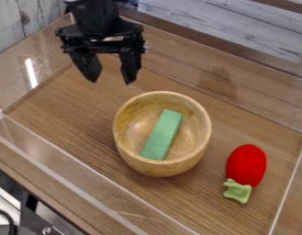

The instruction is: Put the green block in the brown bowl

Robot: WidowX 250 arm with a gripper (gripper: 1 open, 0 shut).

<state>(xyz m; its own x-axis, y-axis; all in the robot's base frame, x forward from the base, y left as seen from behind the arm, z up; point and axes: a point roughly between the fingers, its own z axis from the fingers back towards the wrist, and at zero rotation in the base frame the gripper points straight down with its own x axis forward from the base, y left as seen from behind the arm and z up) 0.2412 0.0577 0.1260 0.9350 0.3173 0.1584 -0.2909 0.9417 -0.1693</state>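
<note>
The green block (163, 134) lies flat inside the brown bowl (128, 146), slanted along its floor. The bowl stands on the wooden table near the middle of the view. My gripper (107, 75) hangs above and to the upper left of the bowl, clear of its rim. Its two black fingers (85, 68) stand wide apart and point down, with nothing between them.
A red strawberry-like toy (245, 164) with a small green leaf (238, 191) lies to the right of the bowl. Clear plastic walls (67, 170) ring the wooden table (67, 119). A pale plank wall runs along the back.
</note>
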